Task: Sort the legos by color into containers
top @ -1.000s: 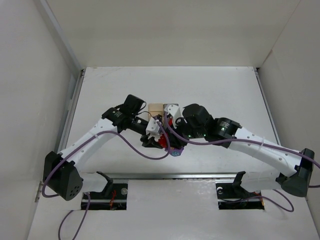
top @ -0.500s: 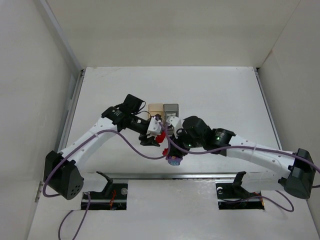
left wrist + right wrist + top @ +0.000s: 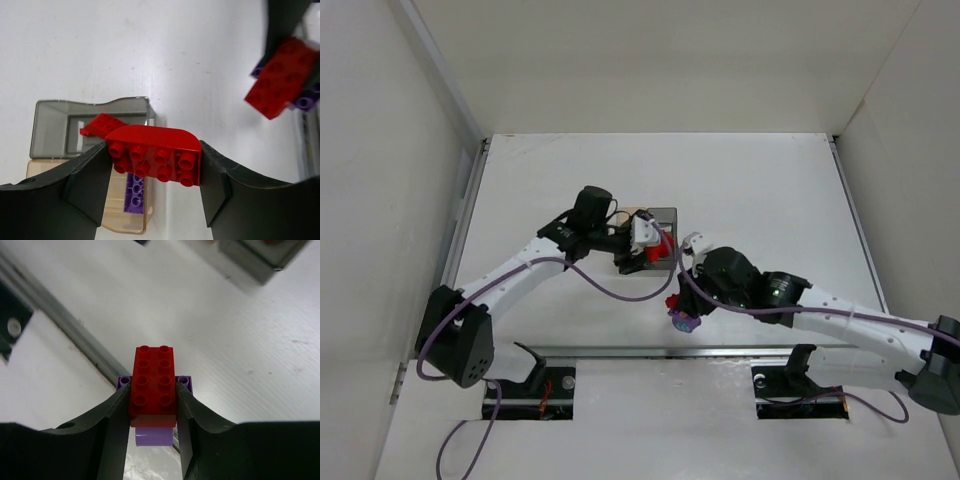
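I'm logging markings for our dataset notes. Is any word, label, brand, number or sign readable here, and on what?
None can be read. The red brick in the left claw, the red-and-purple stack in the right claw, the grey bin and the tan bin show no lettering; any stud embossing is too blurred to tell.

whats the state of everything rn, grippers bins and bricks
left gripper: shut on rounded red brick, held off the table
right gripper: shut on long red brick, which is stuck on top of a lilac brick
grey bin: open top, flat red brick inside
tan bin: open top, purple brick inside
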